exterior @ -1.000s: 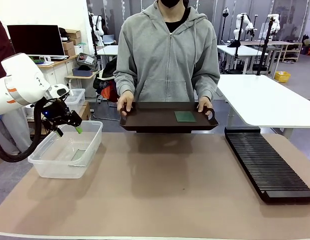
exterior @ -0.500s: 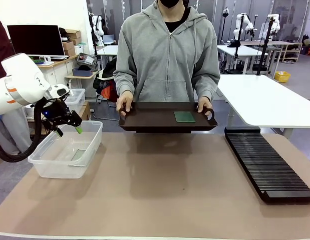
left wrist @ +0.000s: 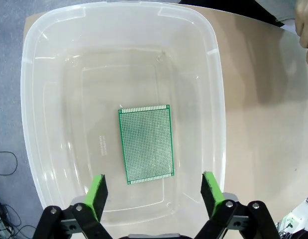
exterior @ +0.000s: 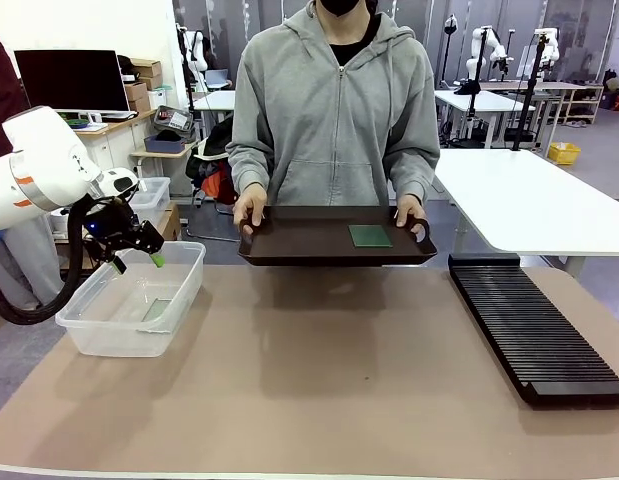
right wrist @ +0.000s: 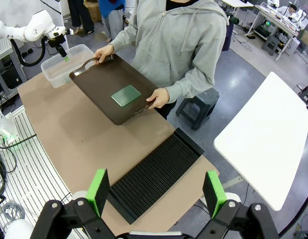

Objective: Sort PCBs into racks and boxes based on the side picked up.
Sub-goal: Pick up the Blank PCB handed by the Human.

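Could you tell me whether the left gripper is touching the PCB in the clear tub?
Apart. In the front view the left gripper hangs above the tub, while the PCB lies on its floor.

an open lab or workshop hall. white worktables (exterior: 519,200) stand on a grey floor (right wrist: 243,69), with a monitor (exterior: 71,80) beside cardboard boxes (exterior: 139,85).

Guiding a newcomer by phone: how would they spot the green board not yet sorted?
Find the person across the table holding a dark brown tray. The board lies flat on it, toward the end nearest the black rack. The other green board sits inside the clear tub.
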Tool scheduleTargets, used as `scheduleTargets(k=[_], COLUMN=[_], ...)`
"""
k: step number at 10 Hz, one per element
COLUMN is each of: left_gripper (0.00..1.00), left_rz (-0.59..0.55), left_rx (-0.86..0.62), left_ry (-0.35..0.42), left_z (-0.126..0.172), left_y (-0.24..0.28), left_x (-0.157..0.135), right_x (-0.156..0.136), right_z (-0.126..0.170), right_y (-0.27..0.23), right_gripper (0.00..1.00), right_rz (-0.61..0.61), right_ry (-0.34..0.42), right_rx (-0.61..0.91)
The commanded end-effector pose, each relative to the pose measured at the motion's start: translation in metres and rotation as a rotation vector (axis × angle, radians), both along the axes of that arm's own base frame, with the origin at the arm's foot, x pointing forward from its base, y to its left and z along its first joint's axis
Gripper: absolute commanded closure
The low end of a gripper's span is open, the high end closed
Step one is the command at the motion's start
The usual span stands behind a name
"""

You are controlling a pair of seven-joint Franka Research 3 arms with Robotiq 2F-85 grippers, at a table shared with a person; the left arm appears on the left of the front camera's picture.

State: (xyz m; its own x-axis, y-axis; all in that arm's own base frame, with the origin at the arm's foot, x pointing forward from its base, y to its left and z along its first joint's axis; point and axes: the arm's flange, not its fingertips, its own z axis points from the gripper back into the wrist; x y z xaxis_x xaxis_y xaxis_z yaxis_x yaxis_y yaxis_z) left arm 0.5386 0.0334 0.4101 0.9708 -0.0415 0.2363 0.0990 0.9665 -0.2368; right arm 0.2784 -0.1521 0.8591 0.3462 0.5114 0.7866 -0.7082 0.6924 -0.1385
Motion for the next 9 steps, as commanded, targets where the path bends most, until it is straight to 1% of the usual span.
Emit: scheduleTargets(k=[1,2,3,4,5,6,7,9], left_gripper=[0.00,0.00,0.00,0.00,0.00,0.00,0.00,0.00], left_rz=[0.000,-0.069,-0.077,-0.164,-0.253,-0.297,-0.347,-0.529], left_rx=[0.000,-0.040,-0.042,-0.089,-0.077,-0.085,-0.099,-0.096], left_ry=[0.000,0.002,0.012,-0.011,-0.018,-0.033,-0.047,-0.153], left_z=[0.000,0.020,0.047,0.073,0.106,0.131,0.158,0.210], left_y=[0.000,0.015,0.029,0.037,0.054,0.061,0.063,0.079], left_x=[0.000,0.001,-0.004,-0.005,-0.005,-0.005,-0.010,-0.020], right_x=[-0.001,-0.001,-0.001,-0.001,-0.001,-0.001,-0.001,-0.001], right_z=[-0.001,-0.001,-0.001,-0.001,-0.001,-0.001,-0.001,-0.001], right_y=[0.002,0.002,0.002,0.002,0.002,0.002,0.002,0.002], right_gripper=[0.00,0.00,0.00,0.00,0.00,0.00,0.00,0.00], right_rz=[0.004,0.004,0.004,0.004,0.004,0.004,0.004,0.004], right_ry=[0.001,0.001,0.001,0.001,0.001,0.001,0.001,0.001], right_rx=[0.000,0.000,0.000,0.000,0.000,0.000,0.000,0.000])
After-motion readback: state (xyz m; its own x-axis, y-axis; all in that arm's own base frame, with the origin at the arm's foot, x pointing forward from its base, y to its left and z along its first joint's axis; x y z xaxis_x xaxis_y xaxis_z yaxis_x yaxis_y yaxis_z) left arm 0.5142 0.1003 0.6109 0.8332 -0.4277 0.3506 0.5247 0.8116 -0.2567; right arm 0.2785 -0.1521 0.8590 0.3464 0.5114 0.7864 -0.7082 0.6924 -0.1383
